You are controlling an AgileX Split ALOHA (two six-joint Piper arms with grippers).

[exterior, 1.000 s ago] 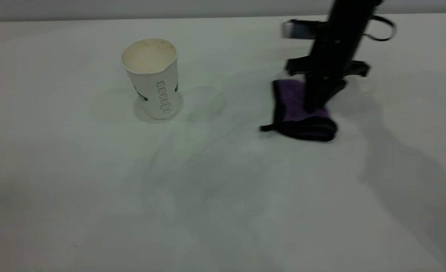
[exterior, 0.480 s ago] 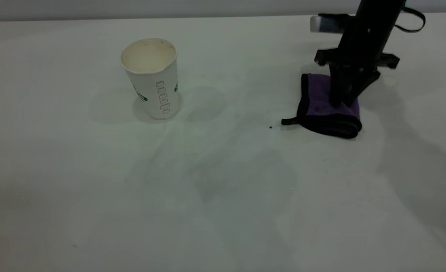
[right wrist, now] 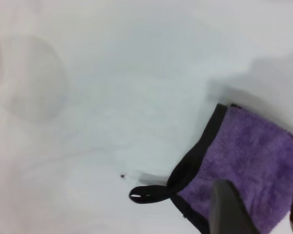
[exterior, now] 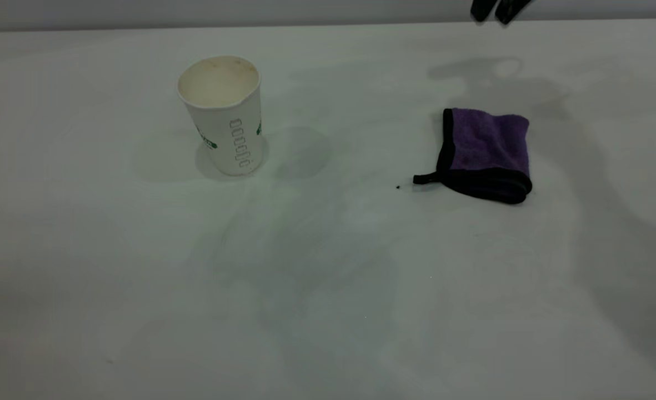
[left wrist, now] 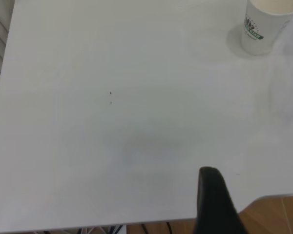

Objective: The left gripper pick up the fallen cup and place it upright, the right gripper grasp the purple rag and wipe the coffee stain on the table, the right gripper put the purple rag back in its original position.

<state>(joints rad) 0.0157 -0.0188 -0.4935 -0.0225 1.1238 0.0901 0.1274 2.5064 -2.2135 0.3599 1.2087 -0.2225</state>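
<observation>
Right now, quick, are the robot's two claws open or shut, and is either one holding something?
Black angular left gripper: open, empty.
Black right gripper: open, empty; the folded purple plush rag lies free on the white matte table.

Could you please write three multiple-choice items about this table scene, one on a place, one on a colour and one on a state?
1. Where does the rag lie in the exterior view?
A. right of the cup
B. inside the cup
C. left of the cup

2. What colour is the rag's edging?
A. white
B. black
C. green

3. How is the cup standing?
A. on its side
B. upside down
C. upright, mouth up

Answers:
1 A: the rag lies flat on the table, well to the right of the cup.
2 B: a black border and a short black loop frame the purple cloth.
3 C: the cup's open rim faces up and its base rests on the table.

The right gripper is up at the far edge, off the rag.
</observation>
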